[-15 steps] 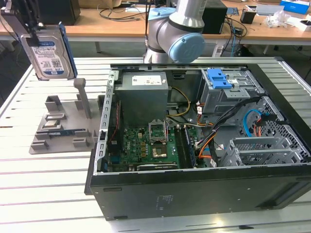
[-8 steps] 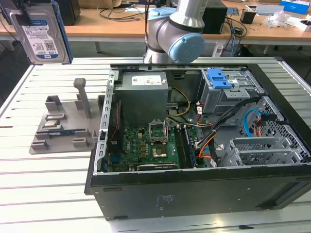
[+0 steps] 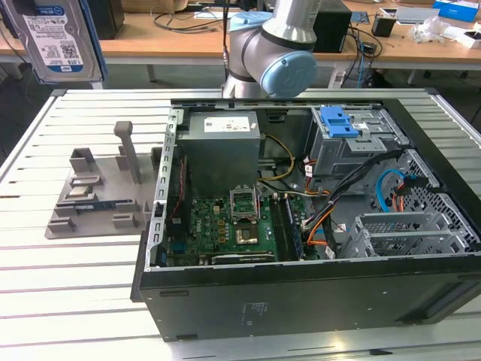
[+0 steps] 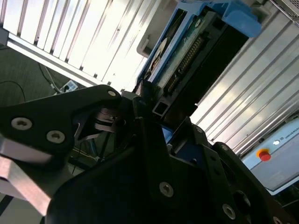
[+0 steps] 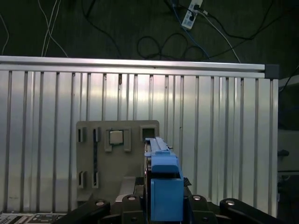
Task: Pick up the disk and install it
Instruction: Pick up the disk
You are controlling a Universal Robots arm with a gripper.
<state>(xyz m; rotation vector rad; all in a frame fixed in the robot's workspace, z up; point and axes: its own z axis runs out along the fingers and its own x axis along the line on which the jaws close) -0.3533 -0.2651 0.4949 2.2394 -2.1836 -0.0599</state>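
Black case point(image 3: 301, 301) holds motherboard point(image 3: 218, 226); gripper point(image 5: 162, 207) clamps disk point(image 3: 58, 41).

Flat rectangular silver hard drive point(image 3: 58, 37), white-and-blue label, blue plastic side rails. One end clamped in my pincer point(image 4: 156, 109), held in air. Exterior view: upright, label face showing, at exterior view's left. First wrist view: edge-on, blue rail facing camera. Second wrist view: connector edge showing.
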